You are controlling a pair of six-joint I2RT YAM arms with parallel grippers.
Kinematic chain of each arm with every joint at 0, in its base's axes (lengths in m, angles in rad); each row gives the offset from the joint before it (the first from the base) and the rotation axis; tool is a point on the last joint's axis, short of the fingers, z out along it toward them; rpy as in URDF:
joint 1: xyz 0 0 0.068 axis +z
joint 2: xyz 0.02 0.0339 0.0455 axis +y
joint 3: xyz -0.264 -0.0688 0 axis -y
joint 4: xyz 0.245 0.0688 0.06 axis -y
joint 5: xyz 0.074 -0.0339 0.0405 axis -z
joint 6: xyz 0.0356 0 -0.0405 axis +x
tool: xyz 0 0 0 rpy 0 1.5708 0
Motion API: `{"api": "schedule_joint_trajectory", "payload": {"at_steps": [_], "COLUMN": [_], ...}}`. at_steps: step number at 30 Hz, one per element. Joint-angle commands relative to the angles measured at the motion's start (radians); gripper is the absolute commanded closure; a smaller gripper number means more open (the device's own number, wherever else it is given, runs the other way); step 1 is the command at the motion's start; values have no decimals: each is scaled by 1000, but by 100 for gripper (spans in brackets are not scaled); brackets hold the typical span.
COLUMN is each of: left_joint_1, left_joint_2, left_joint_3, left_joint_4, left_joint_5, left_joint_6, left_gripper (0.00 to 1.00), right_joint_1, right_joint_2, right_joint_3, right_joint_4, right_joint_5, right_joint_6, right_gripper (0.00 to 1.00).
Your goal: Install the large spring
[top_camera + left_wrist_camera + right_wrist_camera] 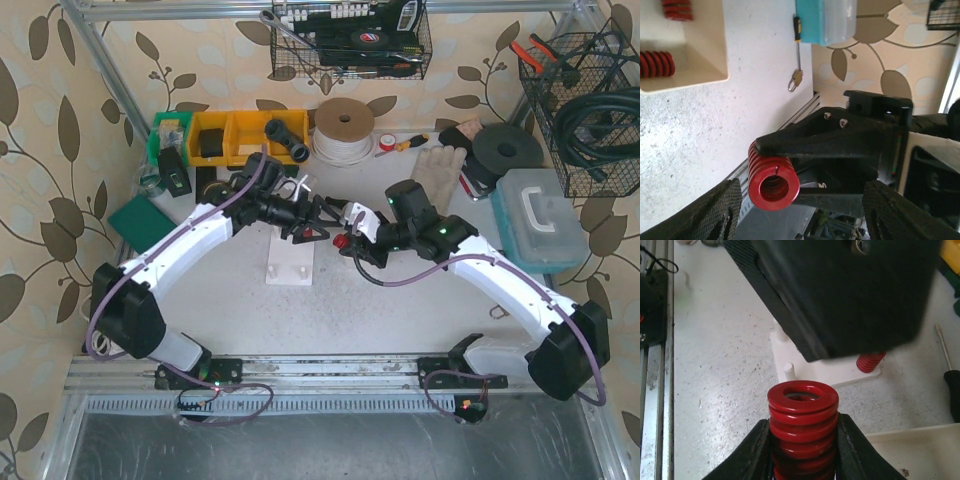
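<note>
The large spring (802,415) is being clamped by the right gripper (803,442). The peg base (830,372) is being screened by the open, empty left gripper (308,228).

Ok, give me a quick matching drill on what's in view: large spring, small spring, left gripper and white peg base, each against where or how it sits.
Things:
1. large spring
2. small spring
3. left gripper
4. white peg base

States:
A. flat on the table, bare pegs showing
B. jaws apart, holding nothing
C. clamped in the right gripper
D. standing on the base

Pairs: 1-C, 2-D, 3-B, 4-A
</note>
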Motion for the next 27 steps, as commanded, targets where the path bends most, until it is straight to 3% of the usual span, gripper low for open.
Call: {"api": "schedule_joint_trajectory", "payload": {"at_steps": [1,9,17,27], "left_joint_1": [-19,-45,-72,-74], "left_joint_2": [59,106,112,136], "left_joint_3": [66,90,78,80], "left_joint_4": [-172,-198,-122,-139], "left_joint_5": [32,30,20,7], "left_joint_6": [128,143,90,103], "left_gripper": [31,38,43,60], "right_joint_1": [20,32,35,36], "right_joint_2": [14,34,55,52], "right_joint_3": [33,40,40,32], "right_joint_4": [-25,-15,-14,-13], "right_joint_5": [19,29,27,30], "right_joint_6": [-61,-66,-64,-64], "right_gripper": [100,100,100,100]}}
